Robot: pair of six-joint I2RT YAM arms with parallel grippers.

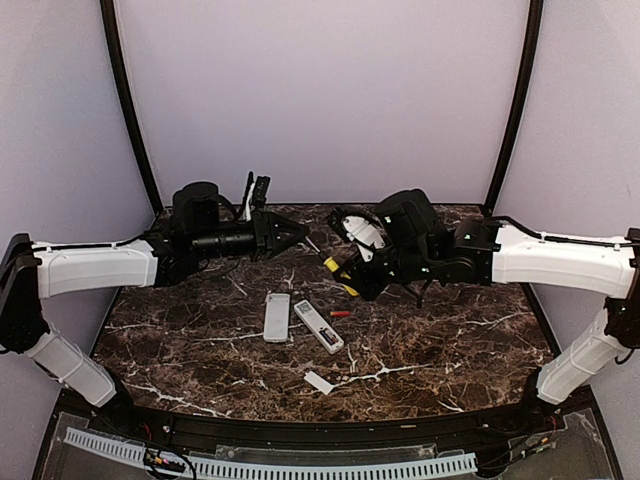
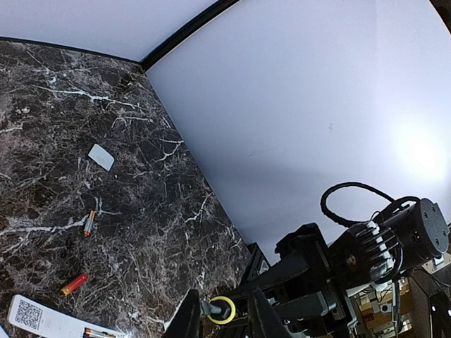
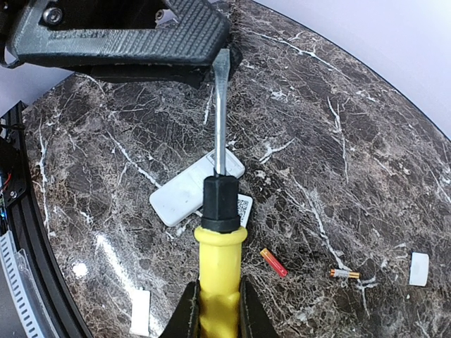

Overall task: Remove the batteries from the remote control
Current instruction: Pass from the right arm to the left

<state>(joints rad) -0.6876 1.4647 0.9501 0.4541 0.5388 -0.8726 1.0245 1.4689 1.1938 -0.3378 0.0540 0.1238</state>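
Batteries are lying loose on the marble desk (image 1: 450, 350). A red battery (image 1: 340, 313) is resting just right of the open remote (image 1: 318, 326) near the middle of the top view. A gold-ended battery (image 3: 344, 273) is showing at the lower right of the right wrist view, near the red one but apart from it. A third battery (image 2: 95, 332) appears to be sitting in the open remote's compartment at the bottom edge of the left wrist view, next to the QR sticker.

A second remote (image 1: 277, 317), plain white side up, is lying just left of the open one. One white back cover (image 1: 320, 383) is lying at the lower centre of the top view. Another back cover (image 2: 101, 156) is lying in the left half of the left wrist view.

The right gripper (image 3: 218, 306) is clamping the yellow handle of a flat-blade screwdriver (image 3: 222, 253) above the desk. The blade is reaching up to the black ribbed finger at the top of the right wrist view, though contact is unclear.

The left gripper (image 2: 223, 310) is hovering with its jaws parted, holding nothing. The screwdriver is appearing end-on between its fingers (image 2: 190, 317).
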